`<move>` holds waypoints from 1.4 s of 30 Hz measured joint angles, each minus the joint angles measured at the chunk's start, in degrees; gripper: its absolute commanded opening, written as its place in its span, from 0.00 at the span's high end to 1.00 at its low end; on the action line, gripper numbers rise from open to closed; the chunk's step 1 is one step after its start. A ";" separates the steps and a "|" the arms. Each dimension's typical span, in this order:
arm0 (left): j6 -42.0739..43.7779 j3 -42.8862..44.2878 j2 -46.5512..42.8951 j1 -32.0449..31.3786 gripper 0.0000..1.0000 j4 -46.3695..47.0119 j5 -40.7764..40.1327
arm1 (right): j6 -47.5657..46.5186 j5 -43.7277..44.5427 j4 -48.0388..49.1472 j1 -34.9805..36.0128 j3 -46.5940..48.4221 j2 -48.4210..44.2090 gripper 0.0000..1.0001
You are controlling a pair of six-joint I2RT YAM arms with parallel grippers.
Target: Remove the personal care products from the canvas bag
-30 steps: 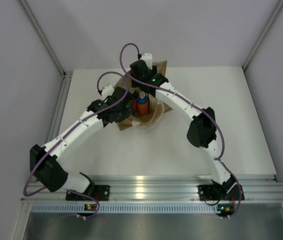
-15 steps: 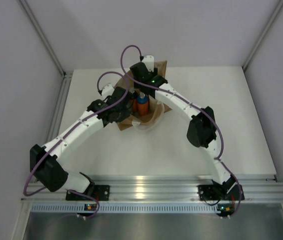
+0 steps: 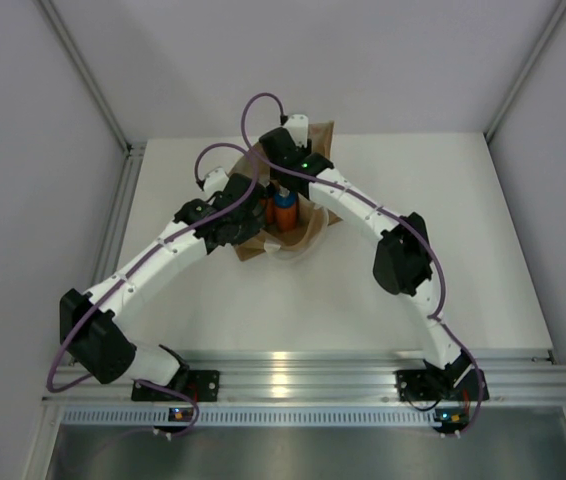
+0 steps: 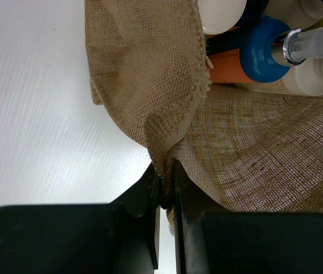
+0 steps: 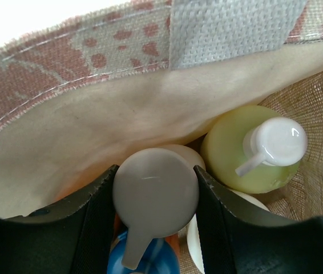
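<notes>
canvas bag [image 3: 251,247] sits at the far middle of the table [image 3: 443,230]. the right arm reaches into it, the left holds its edge, and an orange bottle [image 3: 284,211] shows inside.

left wrist view: left jaws are pinched shut on the canvas bag's woven edge.

right wrist view: right jaws press both sides of a grey pump cap [image 5: 156,194] inside the bag, beside the yellow-green bottle [image 5: 230,154].
</notes>
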 measured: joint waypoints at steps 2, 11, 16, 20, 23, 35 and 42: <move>0.11 0.00 0.00 0.00 1.00 0.00 0.00 | -0.39 -0.07 0.07 0.00 0.00 0.00 1.00; 0.52 0.02 0.00 0.00 1.00 0.02 0.04 | -5.62 -3.34 2.27 -0.09 -2.80 -1.90 1.00; 0.61 0.02 0.00 0.00 1.00 0.07 0.04 | -8.46 -6.25 1.62 -0.35 -3.85 -3.80 1.00; 0.61 0.02 0.00 0.00 1.00 0.11 0.07 | -10.14 -7.74 1.27 -0.39 -3.91 -5.60 1.00; 0.63 0.02 0.00 0.00 1.00 0.15 0.20 | -11.04 -8.52 1.16 -0.46 -3.91 -7.48 1.00; 0.63 0.02 0.11 0.00 1.00 0.24 0.20 | -13.81 -13.29 1.11 -2.23 -3.34 -13.73 1.00; 1.25 0.15 0.52 0.00 1.00 0.46 0.22 | -16.55 -15.63 0.57 -2.36 -2.21 -18.60 1.00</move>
